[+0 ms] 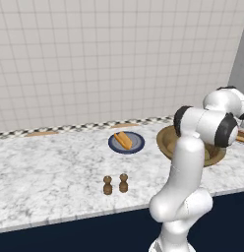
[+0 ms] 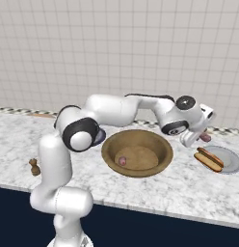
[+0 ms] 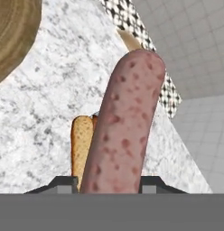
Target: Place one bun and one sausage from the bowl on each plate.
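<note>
The gripper [image 2: 202, 136] hangs out past the far right rim of the bowl [image 2: 162, 155], its jaws clenched on a sausage [image 3: 125, 131]; in the hand view the pink, speckled sausage rises straight up from between the two dark finger tips [image 3: 64, 184], which sit tight against its sides. In the right base view the end of that sausage pokes out beside the hand, just above and to the left of the grey plate [image 2: 231, 163]. That plate lies on the marble counter [image 2: 179, 190] just below and beyond the jaws, and it carries a bun [image 2: 209, 159] with a reddish filling along its split. In the hand view a tan bun edge shows directly behind the held sausage, close under the jaws, with the brown wooden bowl off to the upper left corner. The bowl sits back toward the arm's base from the jaws, and a second small pink sausage [image 2: 122, 161] lies on its floor near the left wall. Far from the jaws, on the other side of the bowl, the dark blue plate [image 1: 135, 146] rests on the counter with a bun [image 1: 123, 140] on it. Nearer the counter's front edge, well apart from the jaws, stand two small brown shakers [image 1: 115, 184] side by side.
</note>
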You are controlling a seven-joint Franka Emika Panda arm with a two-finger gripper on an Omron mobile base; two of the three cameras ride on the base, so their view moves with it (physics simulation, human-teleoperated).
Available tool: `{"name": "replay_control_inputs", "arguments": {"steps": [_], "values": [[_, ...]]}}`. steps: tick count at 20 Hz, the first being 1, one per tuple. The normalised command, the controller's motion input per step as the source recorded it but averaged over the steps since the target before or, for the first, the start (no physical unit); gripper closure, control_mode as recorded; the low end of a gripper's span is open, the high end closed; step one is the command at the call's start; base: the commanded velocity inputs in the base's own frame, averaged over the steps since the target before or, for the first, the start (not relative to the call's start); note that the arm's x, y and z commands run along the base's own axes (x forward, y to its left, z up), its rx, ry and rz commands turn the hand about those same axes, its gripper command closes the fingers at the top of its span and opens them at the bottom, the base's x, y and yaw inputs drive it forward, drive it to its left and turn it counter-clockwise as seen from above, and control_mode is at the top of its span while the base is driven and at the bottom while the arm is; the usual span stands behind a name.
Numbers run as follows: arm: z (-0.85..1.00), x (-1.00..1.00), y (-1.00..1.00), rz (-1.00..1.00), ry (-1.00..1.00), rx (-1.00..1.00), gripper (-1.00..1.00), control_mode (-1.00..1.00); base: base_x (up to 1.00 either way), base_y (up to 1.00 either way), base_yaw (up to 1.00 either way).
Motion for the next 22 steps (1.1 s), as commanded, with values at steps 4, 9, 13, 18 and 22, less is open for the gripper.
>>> {"name": "replay_control_inputs", "arguments": {"steps": [4, 9, 13, 18, 22], "values": [[-0.52, 0.04, -0.44, 0.06, -0.13, 0.06, 1.0, -1.0, 0.0, 0.0, 0.0], [0.01, 0.2, -0.45, 0.02, 0.1, 0.05, 1.0, -1.0, 0.0, 0.0, 0.0], [0.01, -0.04, 0.06, 0.11, 0.12, -0.03, 1.0, -1.0, 0.0, 0.0, 0.0], [-0.26, -0.04, 0.17, 0.19, 0.03, -0.14, 1.0, -1.0, 0.0, 0.0, 0.0], [0.02, 0.09, -0.01, 0.15, 0.15, -0.03, 1.0, -1.0, 0.0, 0.0, 0.0]]}}
